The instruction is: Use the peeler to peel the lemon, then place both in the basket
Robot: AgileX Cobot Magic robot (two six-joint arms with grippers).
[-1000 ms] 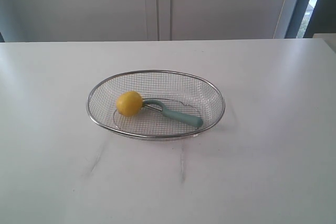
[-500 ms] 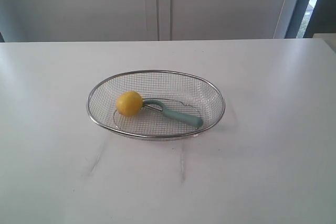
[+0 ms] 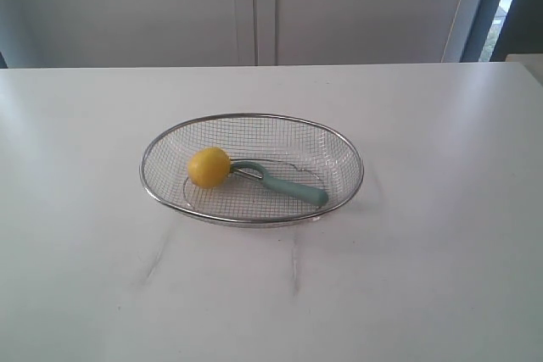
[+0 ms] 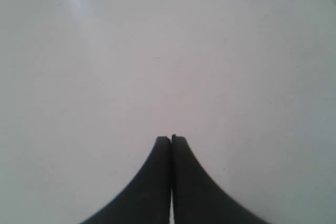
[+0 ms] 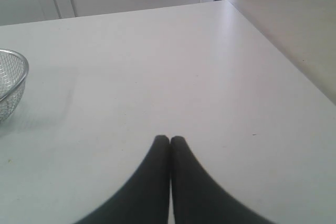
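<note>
Left gripper (image 4: pixel 171 139) closed tight, fingertips pressed together, empty, above bare white table (image 4: pixel 157 51). Right gripper (image 5: pixel 169 139) likewise closed, empty, well apart from basket (image 5: pixel 16 85). Exterior view: basket mid-frame, lemon (image 3: pixel 209 167) inside on its left, touching peeler (image 3: pixel 288 186) head, handle toward lower right.

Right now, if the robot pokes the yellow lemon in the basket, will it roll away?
The lemon looks round and smooth, so it would probably roll a little. It likely wouldn't go far: the basket curves up around it, and the peeler lies right beside it. Its rounded shape might slip when pinched.
</note>
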